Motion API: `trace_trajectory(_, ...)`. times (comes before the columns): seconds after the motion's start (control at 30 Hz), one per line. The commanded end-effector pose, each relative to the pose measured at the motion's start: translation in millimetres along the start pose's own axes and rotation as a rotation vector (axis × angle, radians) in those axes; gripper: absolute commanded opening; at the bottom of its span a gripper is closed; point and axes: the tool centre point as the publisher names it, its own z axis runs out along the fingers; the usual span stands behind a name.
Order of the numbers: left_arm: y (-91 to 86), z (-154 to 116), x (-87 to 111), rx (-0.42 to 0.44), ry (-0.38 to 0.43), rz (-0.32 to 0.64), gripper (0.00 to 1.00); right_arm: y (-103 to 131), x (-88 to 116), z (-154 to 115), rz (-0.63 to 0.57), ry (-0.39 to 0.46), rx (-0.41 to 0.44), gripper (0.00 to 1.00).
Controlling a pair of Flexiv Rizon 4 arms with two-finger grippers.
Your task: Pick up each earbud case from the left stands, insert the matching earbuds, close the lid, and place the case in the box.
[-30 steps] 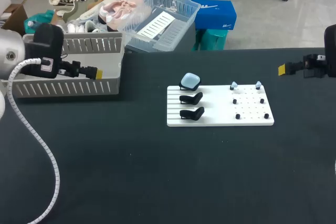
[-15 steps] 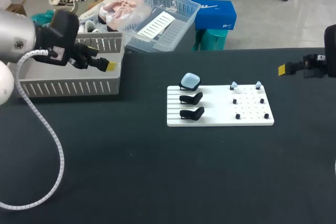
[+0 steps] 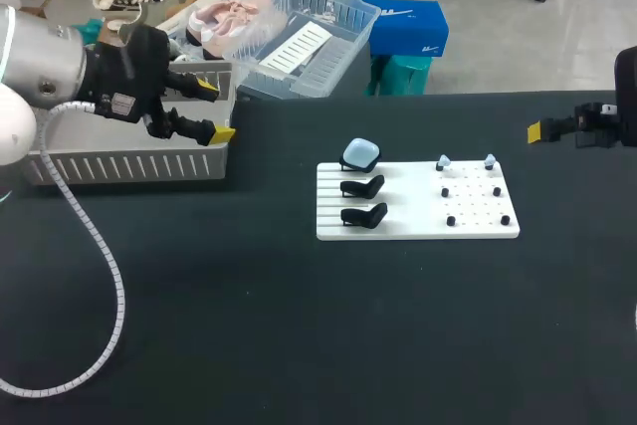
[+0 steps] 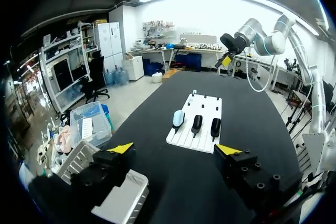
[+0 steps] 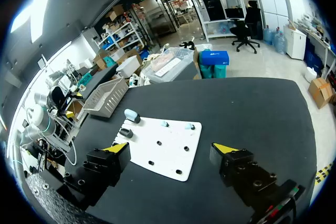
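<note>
A light blue earbud case [image 3: 360, 154] rests on the rearmost of three black stands at the left of a white board [image 3: 418, 226]. The other two stands [image 3: 364, 201] are bare. Two pale earbuds [image 3: 444, 161] [image 3: 489, 159] sit on pegs at the board's back right. My left gripper [image 3: 213, 107] hovers open over the right end of the grey basket [image 3: 129, 156], with the case [image 4: 178, 118] and board [image 4: 206, 139] well ahead of it [image 4: 174, 149]. My right gripper [image 3: 542, 130] is open at the table's right edge, above and off the board [image 5: 163, 148] and case [image 5: 131, 115], nothing between its fingers [image 5: 171, 147].
The grey slatted basket [image 5: 107, 96] stands at the table's back left corner. Several black pegs [image 3: 476, 206] stick up from the board's right half. The left arm's white cable [image 3: 95, 276] hangs over the table's left side.
My left arm has swung right along the basket, bringing its open gripper to the basket's right end and turning it. The right arm and the case have not moved.
</note>
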Motion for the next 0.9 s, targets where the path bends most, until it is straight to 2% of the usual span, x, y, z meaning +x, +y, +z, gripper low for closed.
trace_trajectory(0.03, 14.0, 10.8, 3.0, 0.105, -0.014, 0.028, 1.00, -1.4, -0.1, 0.2, -0.002, 0.001, -0.005, 1.00)
trace_trajectory(0.33, 33.2, 45.8, 4.5, 0.171, 0.019, 0.131, 1.00, -1.4, -0.1, 0.2, -0.002, 0.001, -0.005, 1.00)
trace_trajectory(0.7, 31.2, 94.0, -0.5, 0.244, 0.053, 0.163, 1.00, -1.4, -0.1, 0.2, -0.002, 0.001, -0.005, 1.00)
trace_trajectory(0.9, 32.9, 120.6, 3.3, 0.277, 0.070, 0.159, 1.00, -1.4, -0.1, 0.2, -0.002, 0.001, -0.005, 1.00)
